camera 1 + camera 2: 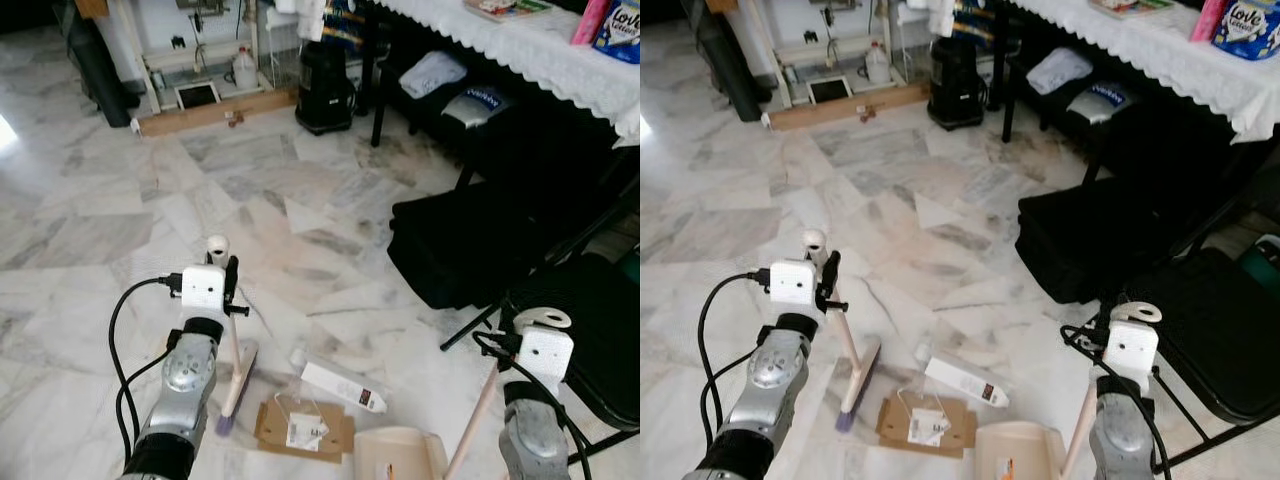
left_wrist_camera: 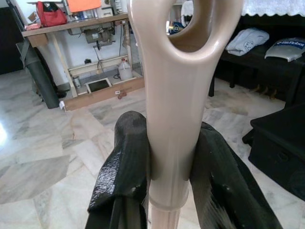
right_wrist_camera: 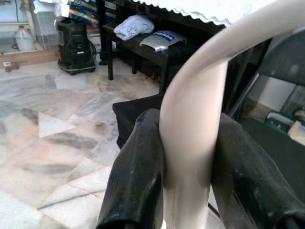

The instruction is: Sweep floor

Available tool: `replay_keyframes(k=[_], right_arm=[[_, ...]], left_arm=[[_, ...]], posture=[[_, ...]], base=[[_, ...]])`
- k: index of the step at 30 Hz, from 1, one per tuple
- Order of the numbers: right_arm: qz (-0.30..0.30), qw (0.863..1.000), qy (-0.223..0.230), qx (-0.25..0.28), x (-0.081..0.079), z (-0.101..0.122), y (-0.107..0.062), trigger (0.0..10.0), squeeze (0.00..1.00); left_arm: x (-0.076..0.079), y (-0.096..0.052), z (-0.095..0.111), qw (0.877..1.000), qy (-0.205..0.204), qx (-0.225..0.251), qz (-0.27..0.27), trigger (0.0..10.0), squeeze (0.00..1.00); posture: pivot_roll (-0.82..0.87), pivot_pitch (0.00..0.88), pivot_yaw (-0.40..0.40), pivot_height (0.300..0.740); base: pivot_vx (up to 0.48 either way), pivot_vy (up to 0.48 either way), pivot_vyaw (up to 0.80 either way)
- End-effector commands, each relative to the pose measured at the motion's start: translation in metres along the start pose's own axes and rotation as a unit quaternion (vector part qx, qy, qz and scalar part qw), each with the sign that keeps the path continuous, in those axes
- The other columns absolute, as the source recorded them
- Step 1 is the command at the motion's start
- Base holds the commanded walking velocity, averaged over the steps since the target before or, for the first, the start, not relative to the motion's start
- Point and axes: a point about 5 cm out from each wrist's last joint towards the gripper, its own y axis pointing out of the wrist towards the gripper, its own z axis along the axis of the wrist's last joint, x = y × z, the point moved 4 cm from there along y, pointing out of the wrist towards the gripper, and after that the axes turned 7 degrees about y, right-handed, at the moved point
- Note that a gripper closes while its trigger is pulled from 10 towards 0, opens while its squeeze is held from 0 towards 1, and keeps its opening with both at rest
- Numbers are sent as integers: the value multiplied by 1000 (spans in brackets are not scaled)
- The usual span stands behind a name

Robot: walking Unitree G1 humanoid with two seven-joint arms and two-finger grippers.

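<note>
Your broom (image 1: 232, 385) stands on the marble floor (image 1: 120, 230) at near left, its handle clamped in the left claw (image 2: 169, 171), bristles beside flat cardboard (image 1: 300, 428) and a white box (image 1: 343, 387). The right claw (image 3: 186, 162) is closed on the dustpan (image 1: 400, 455) handle at near right.

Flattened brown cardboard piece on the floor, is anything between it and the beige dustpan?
Nothing visible does. The flattened brown cardboard piece lies right beside the beige dustpan; the white rectangular box lies just beyond them, off that path.
</note>
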Motion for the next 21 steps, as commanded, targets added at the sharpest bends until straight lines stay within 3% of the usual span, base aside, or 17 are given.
replay_keyframes(k=[1,9,21], right_arm=[[-3,1000,-14,1,1,1,3,10000,0],[-20,999,-22,21,1,9,11,10000,0],[-38,997,-10,68,-4,19,9,10000,0]], left_arm=[[-7,0,9,1000,3,22,7,10000,0],[-11,-4,9,1000,6,23,11,10000,0],[-15,-12,13,999,11,27,14,10000,0]], posture=[[-29,125,8,740],[-15,147,7,740],[9,178,15,740]], base=[[0,0,0],[0,0,0],[0,0,0]])
